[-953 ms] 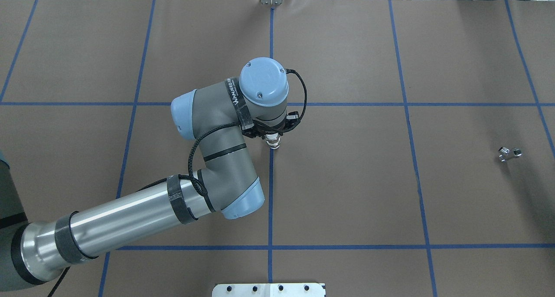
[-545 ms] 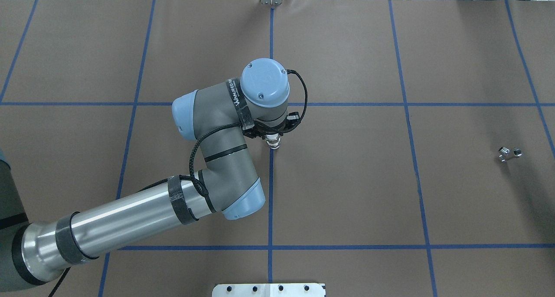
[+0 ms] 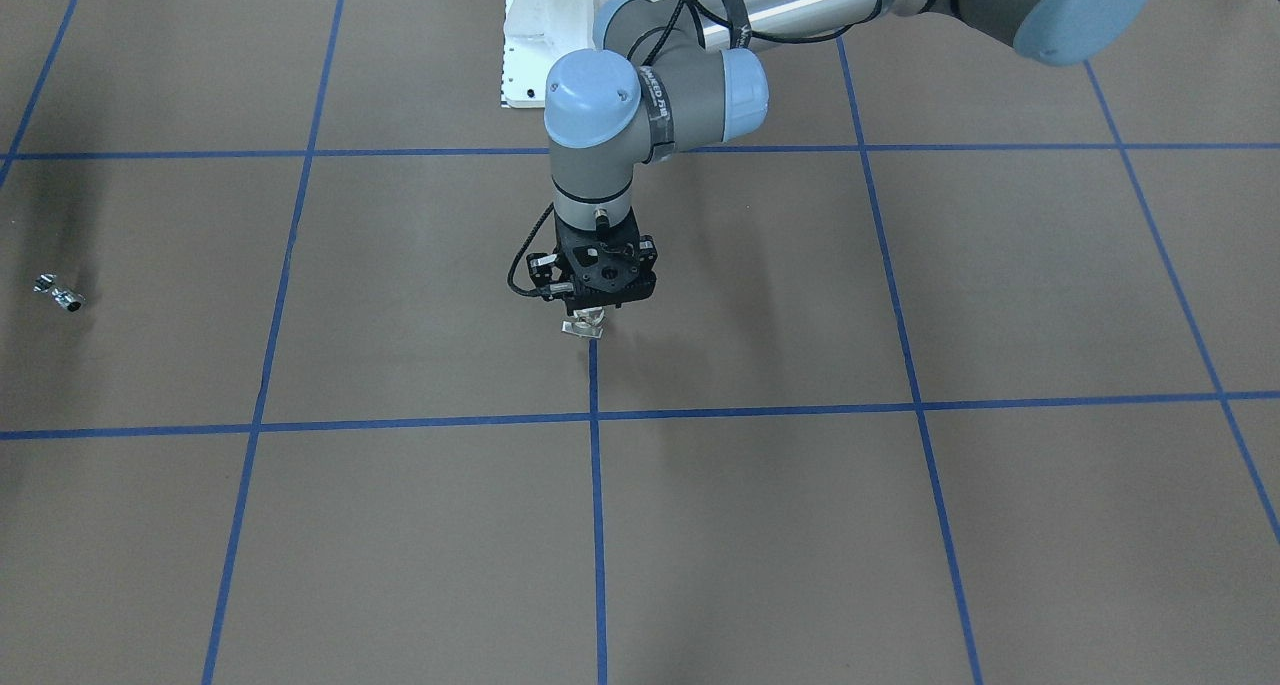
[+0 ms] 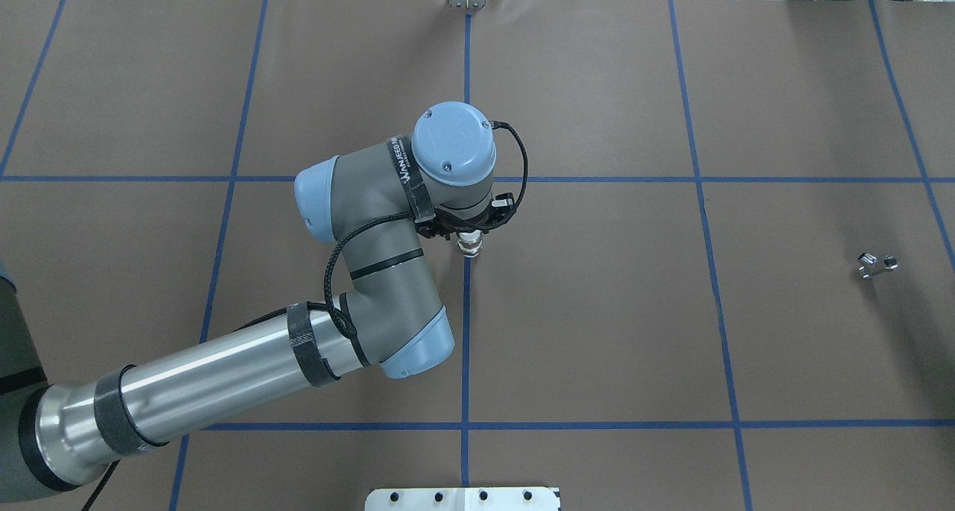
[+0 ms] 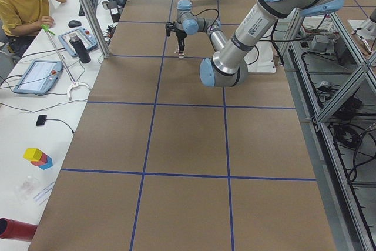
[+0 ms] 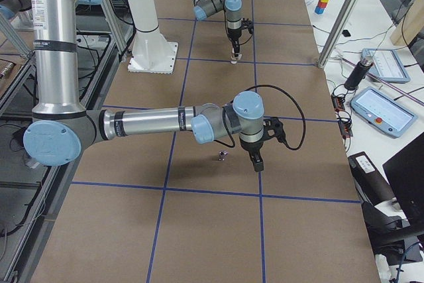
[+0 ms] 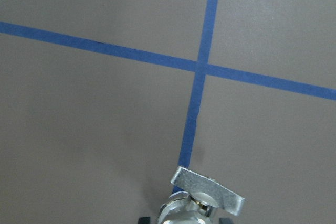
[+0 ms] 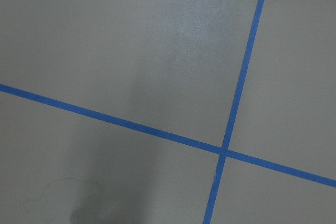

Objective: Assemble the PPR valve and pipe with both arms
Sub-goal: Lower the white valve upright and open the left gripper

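Observation:
My left gripper (image 3: 596, 305) points straight down at the table's middle. It is opening around the PPR valve (image 3: 584, 324), whose flat pale tab hangs below the fingers, low over a blue tape line. The valve also shows in the overhead view (image 4: 470, 247) and in the left wrist view (image 7: 208, 194). The pipe (image 4: 876, 264), a tiny chrome piece, lies alone on the table far to the right, and shows in the front view (image 3: 59, 295) too. My right gripper (image 6: 256, 159) shows in the right side view, just beside the pipe (image 6: 222, 157), and barely at the top edge of the left side view. I cannot tell whether it is open.
Brown table mat (image 4: 597, 332) with a blue tape grid. The white bolted pedestal (image 3: 545, 25) stands at the robot's side of the table. A metal post (image 6: 344, 18) and operator tablets (image 6: 384, 107) lie beyond the far edge.
Nothing visibly changed beyond a tiny wobble of the left wrist. The valve stays in the left gripper at the same spot and the pipe has not moved.

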### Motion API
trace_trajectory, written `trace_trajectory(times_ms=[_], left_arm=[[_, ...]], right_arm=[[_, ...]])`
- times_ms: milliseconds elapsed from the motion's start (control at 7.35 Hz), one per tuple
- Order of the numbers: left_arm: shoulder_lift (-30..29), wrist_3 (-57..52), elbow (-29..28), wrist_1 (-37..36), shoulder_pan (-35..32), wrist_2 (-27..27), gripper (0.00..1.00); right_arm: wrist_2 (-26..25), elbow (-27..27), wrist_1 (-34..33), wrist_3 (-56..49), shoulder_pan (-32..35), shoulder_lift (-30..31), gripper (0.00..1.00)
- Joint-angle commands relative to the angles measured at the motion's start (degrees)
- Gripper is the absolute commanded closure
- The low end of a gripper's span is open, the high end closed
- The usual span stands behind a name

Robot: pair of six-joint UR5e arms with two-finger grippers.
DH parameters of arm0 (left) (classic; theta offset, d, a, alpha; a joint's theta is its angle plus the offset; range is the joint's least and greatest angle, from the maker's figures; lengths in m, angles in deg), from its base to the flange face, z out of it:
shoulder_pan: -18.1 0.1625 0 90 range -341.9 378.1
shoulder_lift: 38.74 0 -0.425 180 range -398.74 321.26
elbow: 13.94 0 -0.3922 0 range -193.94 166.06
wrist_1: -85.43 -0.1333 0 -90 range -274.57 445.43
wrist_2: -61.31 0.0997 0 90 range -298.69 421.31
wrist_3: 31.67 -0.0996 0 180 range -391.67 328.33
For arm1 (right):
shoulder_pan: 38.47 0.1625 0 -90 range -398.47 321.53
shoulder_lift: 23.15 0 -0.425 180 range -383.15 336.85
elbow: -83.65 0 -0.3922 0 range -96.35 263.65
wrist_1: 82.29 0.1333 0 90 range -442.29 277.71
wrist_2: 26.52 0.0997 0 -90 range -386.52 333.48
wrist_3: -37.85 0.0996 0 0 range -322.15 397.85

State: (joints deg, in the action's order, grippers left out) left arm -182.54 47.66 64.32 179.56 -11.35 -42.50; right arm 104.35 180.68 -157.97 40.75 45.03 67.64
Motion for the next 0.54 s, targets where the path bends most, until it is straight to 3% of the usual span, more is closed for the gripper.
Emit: trace_trajectory(times_ms=[0, 136, 408], left_arm=[[0.2, -2.8, 1.1, 0.1, -0.1, 0.5, 0.00], [0.5, -5.2, 4.1, -0.7, -0.6, 0.2, 0.00], [2.4, -10.7, 15.7, -12.6, -2.7, -1.8, 0.00]], right_arm=[[0.0, 0.0, 0.0, 0.0, 0.0, 0.0, 0.00], [0.0, 0.0, 0.0, 0.0, 0.0, 0.0, 0.00], [-0.1, 0.0, 0.0, 0.0, 0.0, 0.1, 0.00]])
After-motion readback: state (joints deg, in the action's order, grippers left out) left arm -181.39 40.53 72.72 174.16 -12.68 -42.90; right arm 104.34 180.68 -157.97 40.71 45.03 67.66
